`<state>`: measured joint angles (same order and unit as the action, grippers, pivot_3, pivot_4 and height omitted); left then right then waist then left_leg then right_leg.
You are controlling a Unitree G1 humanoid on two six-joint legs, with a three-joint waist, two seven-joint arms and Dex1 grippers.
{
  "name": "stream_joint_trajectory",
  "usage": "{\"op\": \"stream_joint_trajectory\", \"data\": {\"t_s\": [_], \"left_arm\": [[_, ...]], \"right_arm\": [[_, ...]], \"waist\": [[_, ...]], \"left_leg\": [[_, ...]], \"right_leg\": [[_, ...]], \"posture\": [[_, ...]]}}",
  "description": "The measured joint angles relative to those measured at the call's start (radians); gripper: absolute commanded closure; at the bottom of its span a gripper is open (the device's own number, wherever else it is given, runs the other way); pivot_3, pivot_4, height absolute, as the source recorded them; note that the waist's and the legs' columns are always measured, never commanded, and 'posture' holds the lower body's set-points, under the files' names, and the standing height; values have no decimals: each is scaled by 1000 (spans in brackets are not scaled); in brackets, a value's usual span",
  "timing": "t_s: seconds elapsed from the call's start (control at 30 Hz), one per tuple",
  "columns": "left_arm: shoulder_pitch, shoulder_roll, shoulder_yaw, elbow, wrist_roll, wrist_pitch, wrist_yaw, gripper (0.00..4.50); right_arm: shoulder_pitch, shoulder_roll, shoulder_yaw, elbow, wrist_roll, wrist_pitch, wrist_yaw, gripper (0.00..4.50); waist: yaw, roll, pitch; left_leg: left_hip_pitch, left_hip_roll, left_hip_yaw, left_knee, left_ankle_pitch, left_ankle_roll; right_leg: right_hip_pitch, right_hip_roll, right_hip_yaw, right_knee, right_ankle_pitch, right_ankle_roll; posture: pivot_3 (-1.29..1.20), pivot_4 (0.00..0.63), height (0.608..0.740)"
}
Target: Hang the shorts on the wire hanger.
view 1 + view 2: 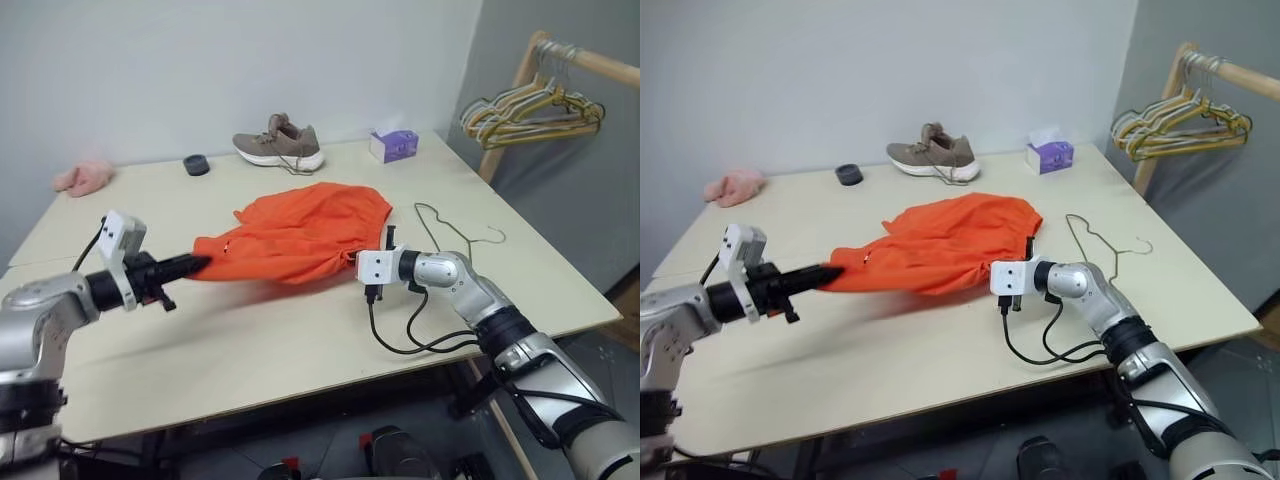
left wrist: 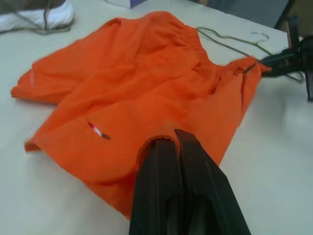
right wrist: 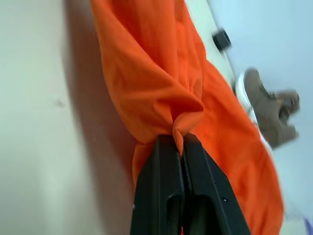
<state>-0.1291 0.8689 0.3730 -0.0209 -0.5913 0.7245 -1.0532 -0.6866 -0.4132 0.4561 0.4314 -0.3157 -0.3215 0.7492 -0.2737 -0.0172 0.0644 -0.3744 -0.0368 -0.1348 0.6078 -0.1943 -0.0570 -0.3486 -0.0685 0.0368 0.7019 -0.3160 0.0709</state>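
in the head views the shorts' near side is held up off the counter [image 1: 250,340], stretched between the left end effector [image 1: 200,264] clamped on one edge and the right end effector [image 1: 352,258] clamped on the opposite edge, with the wire hanger [image 1: 452,232] flat on the counter just beside the shorts on the robot's right. the left wrist view shows black fingers [image 2: 188,161] pressed together on orange cloth. the right wrist view shows fingers [image 3: 168,166] pinching a bunched fold, a shoe [image 3: 271,115] beyond.

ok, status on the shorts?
Both pincers, left and right, shut on shorts, stretched between them over table. Hanger beside right arm, bare. Nothing blocking.
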Motion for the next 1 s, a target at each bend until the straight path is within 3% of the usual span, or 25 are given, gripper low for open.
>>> {"op": "stream_joint_trajectory", "data": {"t_s": [0.07,0.3,0.57,0.6,0.7,1.0], "left_arm": [[86,0,16,-59,-31,46,4,4492],[307,0,34,-215,-92,113,11,4492],[366,-1,26,-282,-97,119,36,4492],[372,-3,23,-293,-102,121,39,4499],[373,-17,22,-299,-109,130,66,3906],[316,-84,39,-331,-160,142,148,1199]], "right_arm": [[62,-31,3,-101,27,69,88,4500],[208,-159,18,-443,97,317,324,4500],[235,-173,39,-507,100,434,375,4500],[235,-178,39,-508,100,441,384,4306],[235,-190,40,-508,97,447,388,3542],[250,-234,36,-572,147,479,462,490]], "waist": [[24,-1,2],[82,-3,2],[86,-2,2],[86,-2,2],[86,-2,2],[88,-2,2]], "left_leg": [[13,5,-1,-2,-2,-2],[11,7,-1,-1,-5,-7],[10,8,1,-3,-6,-8],[9,9,1,-4,-5,-6],[9,9,2,-6,-8,-5],[9,15,2,-6,-15,-10]], "right_leg": [[13,-1,-2,-4,-5,-8],[11,-2,-3,-7,-5,-9],[11,-1,-3,-16,-5,-10],[11,0,-3,-19,-5,-10],[11,4,-2,-22,-5,-9],[11,13,-3,-22,-7,-11]], "posture": [[-169,0,740],[-176,0,740],[-179,0,740],[-179,0,740],[-181,0,740],[-175,0,740]]}}
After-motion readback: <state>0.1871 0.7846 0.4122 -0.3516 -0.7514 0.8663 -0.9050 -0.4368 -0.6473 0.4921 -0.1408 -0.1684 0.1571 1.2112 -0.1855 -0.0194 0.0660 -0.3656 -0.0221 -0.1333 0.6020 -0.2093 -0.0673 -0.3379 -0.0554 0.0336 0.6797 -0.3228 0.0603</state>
